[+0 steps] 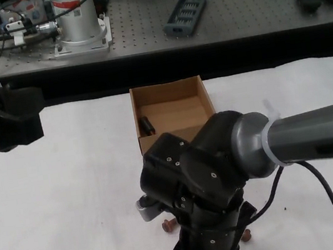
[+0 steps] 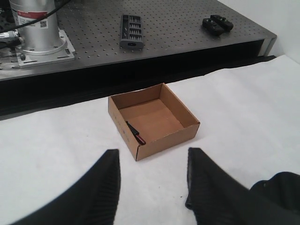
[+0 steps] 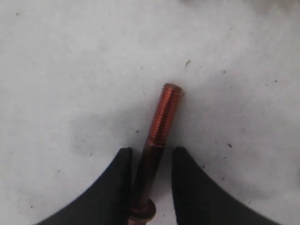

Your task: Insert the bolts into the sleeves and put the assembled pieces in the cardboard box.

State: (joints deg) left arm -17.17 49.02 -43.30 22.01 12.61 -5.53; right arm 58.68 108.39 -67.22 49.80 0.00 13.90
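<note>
Counting the things, kind by kind

One open brown cardboard box (image 2: 168, 139) is standing on the one white cloth (image 2: 243, 103), and one dark sleeve with a reddish bolt in it (image 2: 136, 133) is lying inside. At least two long copper-coloured threaded bolts are lying on the cloth. On the perforated metal bench (image 2: 178, 33) behind, one grey ribbed block (image 2: 131, 30), two small black-green parts (image 2: 221, 23) and one silver cylindrical post (image 2: 35, 28) are standing.

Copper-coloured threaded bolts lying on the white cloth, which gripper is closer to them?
Right. The right gripper straddles one copper-coloured threaded bolt, its jaws either side of the shank. The left gripper hangs open well off, facing the brown cardboard box.
</note>
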